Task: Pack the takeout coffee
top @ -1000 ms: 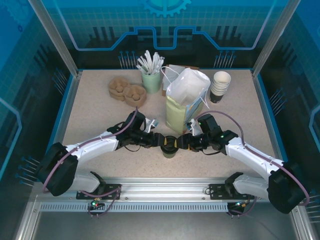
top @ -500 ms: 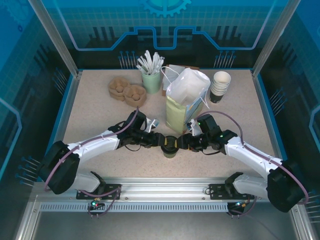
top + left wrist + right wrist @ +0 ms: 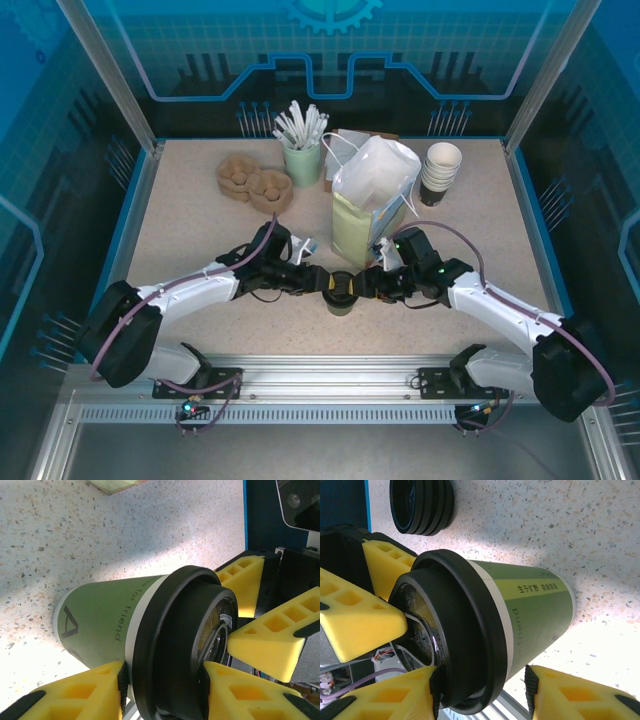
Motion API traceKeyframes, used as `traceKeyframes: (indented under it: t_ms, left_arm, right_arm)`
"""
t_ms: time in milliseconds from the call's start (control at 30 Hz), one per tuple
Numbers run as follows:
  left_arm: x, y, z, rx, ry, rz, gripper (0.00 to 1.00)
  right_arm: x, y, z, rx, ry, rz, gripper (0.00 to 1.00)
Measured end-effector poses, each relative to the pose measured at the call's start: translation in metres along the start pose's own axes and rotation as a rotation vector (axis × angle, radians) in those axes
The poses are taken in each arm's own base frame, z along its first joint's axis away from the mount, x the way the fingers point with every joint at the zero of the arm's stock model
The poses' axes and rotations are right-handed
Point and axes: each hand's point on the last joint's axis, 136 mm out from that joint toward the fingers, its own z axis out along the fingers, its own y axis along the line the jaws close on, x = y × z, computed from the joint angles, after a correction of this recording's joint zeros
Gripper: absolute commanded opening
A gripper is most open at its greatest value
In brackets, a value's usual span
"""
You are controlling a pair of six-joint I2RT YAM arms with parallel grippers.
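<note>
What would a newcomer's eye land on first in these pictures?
The green coffee cup with its black lid, standing at the front centre of the table, with the left claw and right claw flanking it from either side. Just behind it stands a white-and-green paper bag.

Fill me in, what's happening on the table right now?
Both arms meet at the lidded green coffee cup, which stands upright near the front of the table. The left tool has its fingers against the black lid on both sides. The right tool straddles the cup from the opposite side, but it is unclear whether it is clamped. The cup is not yet in the paper bag standing just behind it.
</note>
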Motion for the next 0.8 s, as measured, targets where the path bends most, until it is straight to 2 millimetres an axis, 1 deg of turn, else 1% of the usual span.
traceKeyframes:
  t_ms: [200,333,567,667,800]
  left_arm:
    - [-0.0006,-0.0002,0.0010,0.014,0.006,-0.003,0.43]
    - [-0.0007,-0.0012,-0.0002,0.008,0.009,0.002,0.49]
    - [0.0024,-0.0049,-0.0032,-0.035,0.048,0.003,0.54]
    - [-0.0015,-0.0084,-0.0033,-0.040,0.052,0.012,0.55]
    - [-0.0073,-0.0080,0.0000,-0.048,0.051,0.013,0.58]
  right_arm:
    - [-0.0006,0.0009,0.0016,-0.013,0.003,-0.001,0.48]
    - [-0.0004,0.0024,0.0018,-0.025,0.002,-0.004,0.48]
    - [-0.0012,0.0028,-0.0002,-0.019,-0.005,-0.021,0.48]
    - [-0.0017,0.0032,-0.0015,-0.010,-0.004,-0.031,0.49]
    - [-0.0022,0.0032,-0.0020,0.001,0.003,-0.041,0.49]
